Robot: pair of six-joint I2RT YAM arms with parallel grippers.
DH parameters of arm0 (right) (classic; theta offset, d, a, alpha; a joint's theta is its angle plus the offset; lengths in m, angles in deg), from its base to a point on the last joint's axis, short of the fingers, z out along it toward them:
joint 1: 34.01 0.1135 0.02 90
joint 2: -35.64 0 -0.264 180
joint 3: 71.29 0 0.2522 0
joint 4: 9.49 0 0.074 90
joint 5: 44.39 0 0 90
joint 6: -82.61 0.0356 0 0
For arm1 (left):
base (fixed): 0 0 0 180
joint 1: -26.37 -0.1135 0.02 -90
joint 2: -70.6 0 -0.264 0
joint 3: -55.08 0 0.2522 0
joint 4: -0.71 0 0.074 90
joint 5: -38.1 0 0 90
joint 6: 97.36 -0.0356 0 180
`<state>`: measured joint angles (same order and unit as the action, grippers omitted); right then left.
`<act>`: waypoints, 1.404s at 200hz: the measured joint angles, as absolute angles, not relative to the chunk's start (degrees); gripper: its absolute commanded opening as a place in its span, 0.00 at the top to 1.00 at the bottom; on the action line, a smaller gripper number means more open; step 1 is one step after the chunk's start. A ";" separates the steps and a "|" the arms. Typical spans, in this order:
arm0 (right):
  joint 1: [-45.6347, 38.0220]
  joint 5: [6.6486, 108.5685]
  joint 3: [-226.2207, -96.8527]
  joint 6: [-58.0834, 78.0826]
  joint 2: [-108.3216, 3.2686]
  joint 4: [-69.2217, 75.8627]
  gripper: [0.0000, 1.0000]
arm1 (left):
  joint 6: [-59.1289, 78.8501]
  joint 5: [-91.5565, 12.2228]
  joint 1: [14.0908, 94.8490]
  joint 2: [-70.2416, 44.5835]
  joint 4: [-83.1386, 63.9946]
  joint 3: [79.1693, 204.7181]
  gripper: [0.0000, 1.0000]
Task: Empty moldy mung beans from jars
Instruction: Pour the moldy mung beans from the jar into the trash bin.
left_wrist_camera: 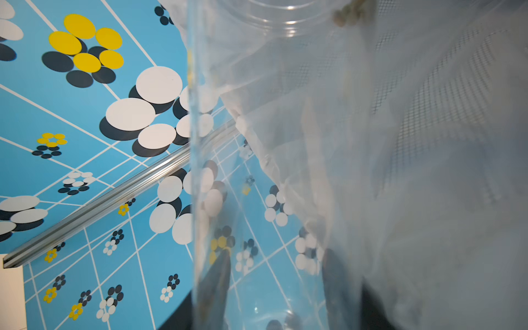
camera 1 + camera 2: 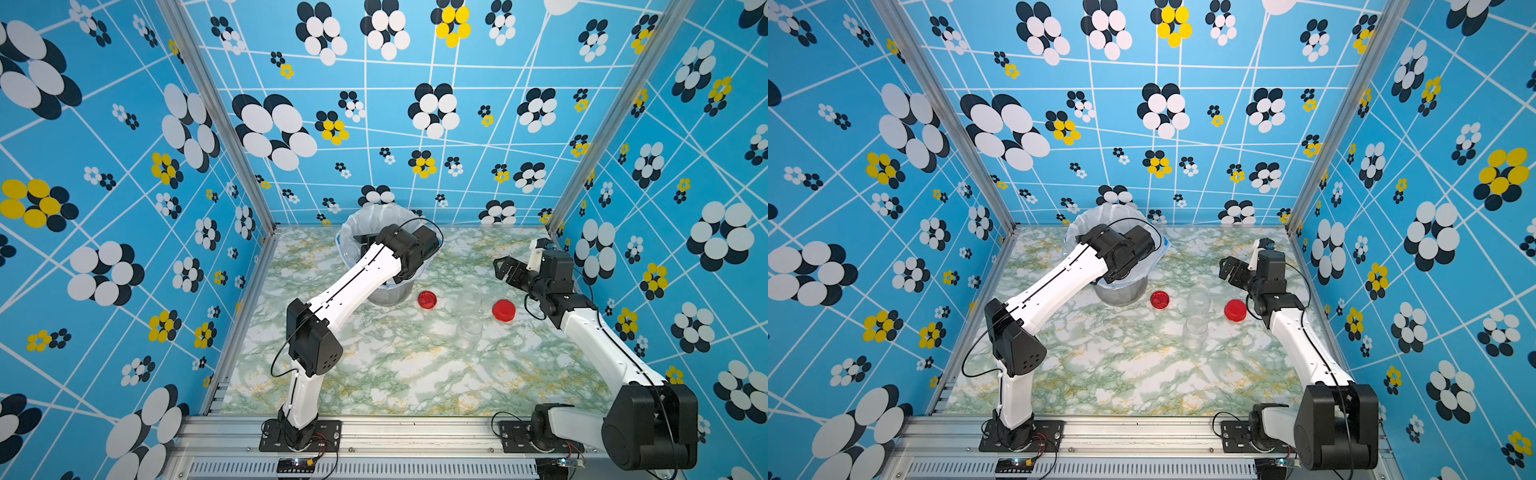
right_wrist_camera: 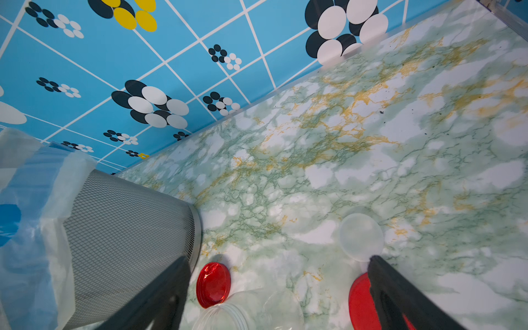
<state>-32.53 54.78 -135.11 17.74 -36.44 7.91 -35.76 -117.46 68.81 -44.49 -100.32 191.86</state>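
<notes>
Two clear jars [image 2: 469, 330] sit empty and lidless on the table [image 2: 374, 374], red lids [image 2: 427, 299] nearby. The left end effector [image 1: 274, 280] grips the third jar [image 1: 271, 143], tipped over the lined mesh bin [image 2: 353, 224]. A few mung beans [image 1: 347, 14] remain at its mouth. The right end effector [image 2: 498, 270] hangs open.

The walls [image 2: 124, 166] were blue with white lines and black, white and yellow dot-flowers, the tabletop [image 2: 395, 374] white marble veined green and yellow, the glossy lid [image 2: 427, 299] and the duller lid [image 2: 503, 310] red, the jars [image 2: 469, 330] clear, the mesh bucket [image 3: 123, 228] grey.
</notes>
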 measured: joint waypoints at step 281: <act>-31.55 60.53 -135.13 17.74 -36.00 6.18 0.01 | -27.83 -102.09 64.74 -46.56 -100.54 203.73 0.44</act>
<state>-31.55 60.53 -135.13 17.74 -36.00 6.18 -27.83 -102.09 64.74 -46.56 -100.54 203.73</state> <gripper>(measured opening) 0.990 0.585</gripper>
